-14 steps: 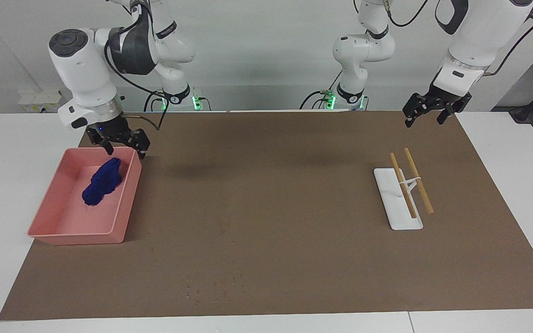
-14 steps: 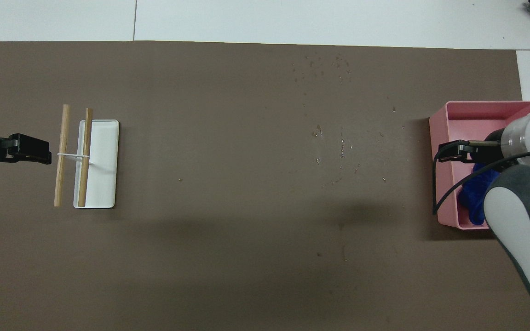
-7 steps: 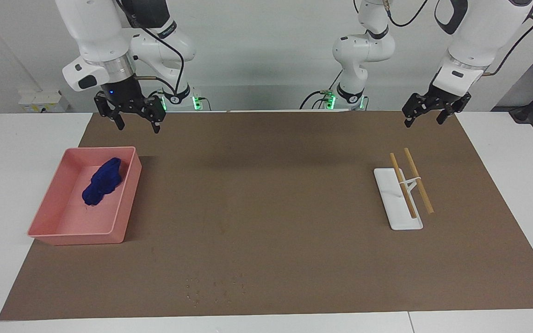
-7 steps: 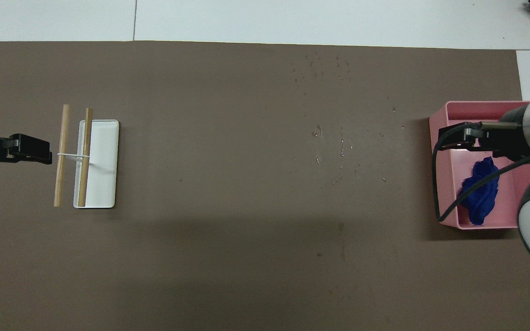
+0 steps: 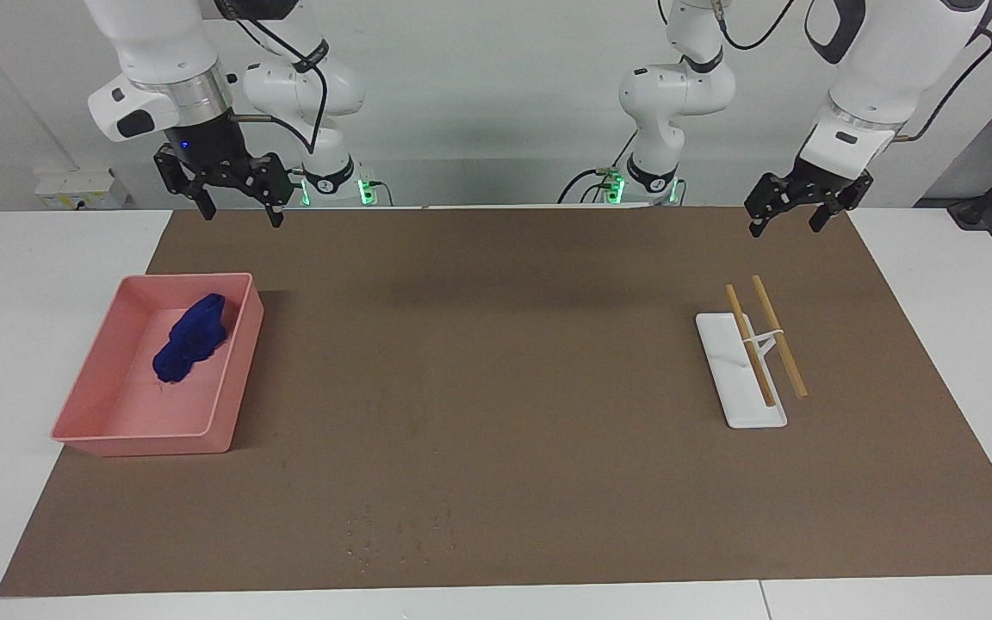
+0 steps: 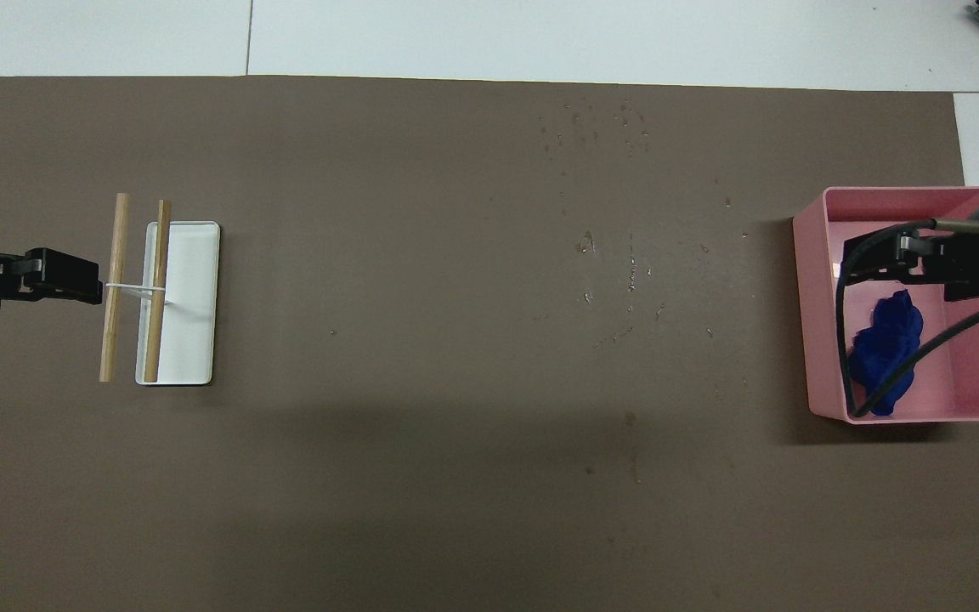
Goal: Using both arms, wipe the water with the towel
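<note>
Right gripper [image 5: 234,195] open, empty, raised clear of towel [image 5: 189,337]; left gripper [image 5: 791,200] likewise; both views show water [image 6: 630,274].

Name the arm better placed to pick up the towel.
Right, probably: the right gripper hangs open beside the pink tray holding the towel; the left gripper hangs at the left arm's end, near the wooden sticks.

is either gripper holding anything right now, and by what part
Nothing is held. The right gripper hangs open and empty above the mat near the tray; the towel lies loose in that tray. The left gripper waits open and empty.
</note>
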Available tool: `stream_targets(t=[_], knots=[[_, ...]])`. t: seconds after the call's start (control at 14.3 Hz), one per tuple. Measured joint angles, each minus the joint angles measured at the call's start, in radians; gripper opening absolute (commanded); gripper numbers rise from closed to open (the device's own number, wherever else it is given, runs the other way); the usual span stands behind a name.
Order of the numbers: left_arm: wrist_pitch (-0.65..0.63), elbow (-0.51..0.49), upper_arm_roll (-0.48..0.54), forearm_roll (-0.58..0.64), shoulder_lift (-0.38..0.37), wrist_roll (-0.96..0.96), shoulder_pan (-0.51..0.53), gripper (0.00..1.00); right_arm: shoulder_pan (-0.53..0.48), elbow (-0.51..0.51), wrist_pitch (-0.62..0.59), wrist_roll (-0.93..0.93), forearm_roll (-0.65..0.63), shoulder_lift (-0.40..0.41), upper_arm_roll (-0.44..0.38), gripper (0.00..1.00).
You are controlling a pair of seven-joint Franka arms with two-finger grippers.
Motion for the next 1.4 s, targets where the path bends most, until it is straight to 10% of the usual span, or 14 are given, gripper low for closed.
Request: stream_targets(t=[1.4], knots=[[0.041, 0.0, -0.002, 0.0, 0.0, 0.001, -0.042, 1.0, 0.122, -0.007, -0.023, -0.007, 0.0, 0.003, -0.146, 1.0]])
